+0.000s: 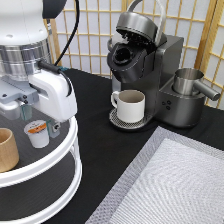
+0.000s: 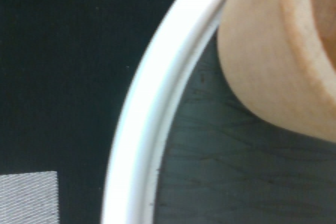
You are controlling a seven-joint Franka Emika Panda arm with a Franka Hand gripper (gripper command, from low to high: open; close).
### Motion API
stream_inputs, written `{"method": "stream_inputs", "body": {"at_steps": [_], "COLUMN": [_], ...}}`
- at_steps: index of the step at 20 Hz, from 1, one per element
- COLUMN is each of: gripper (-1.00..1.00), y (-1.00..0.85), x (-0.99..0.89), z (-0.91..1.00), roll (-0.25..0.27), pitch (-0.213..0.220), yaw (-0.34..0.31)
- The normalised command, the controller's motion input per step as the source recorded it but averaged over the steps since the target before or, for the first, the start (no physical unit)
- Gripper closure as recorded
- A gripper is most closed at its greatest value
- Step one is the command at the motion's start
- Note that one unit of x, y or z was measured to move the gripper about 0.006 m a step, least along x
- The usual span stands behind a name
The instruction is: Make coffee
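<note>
White pod [image 1: 37, 135] w/ orange lid, tan cup [image 1: 7, 149].

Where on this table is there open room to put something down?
The grey woven mat at the exterior view's bottom right is bare. So is the black tabletop between the white tiered tray and the coffee machine. The tray's top shelf is crowded: coffee pod, wooden cup, and the claw above them.

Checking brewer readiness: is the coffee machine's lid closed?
No. In the exterior view the coffee machine has its lid raised, leaving the pod chamber open.
</note>
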Motion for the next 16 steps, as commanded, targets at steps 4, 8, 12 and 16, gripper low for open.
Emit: {"method": "stream_inputs", "body": {"at_steps": [4,8,12,16], "gripper": [-1.0,-1.0,1.0,1.0], "y": [0.01,0.01,0.0,0.02], "x": [-0.6,-0.54,-0.27,-0.12], "z": [-0.36,-0.21,-0.02,0.02], "roll": [-0.035,-0.047,-0.043,-0.054], "pitch": [-0.014,-0.023,-0.01,-0.009], "yaw": [0.069,0.064,0.065,0.063]}}
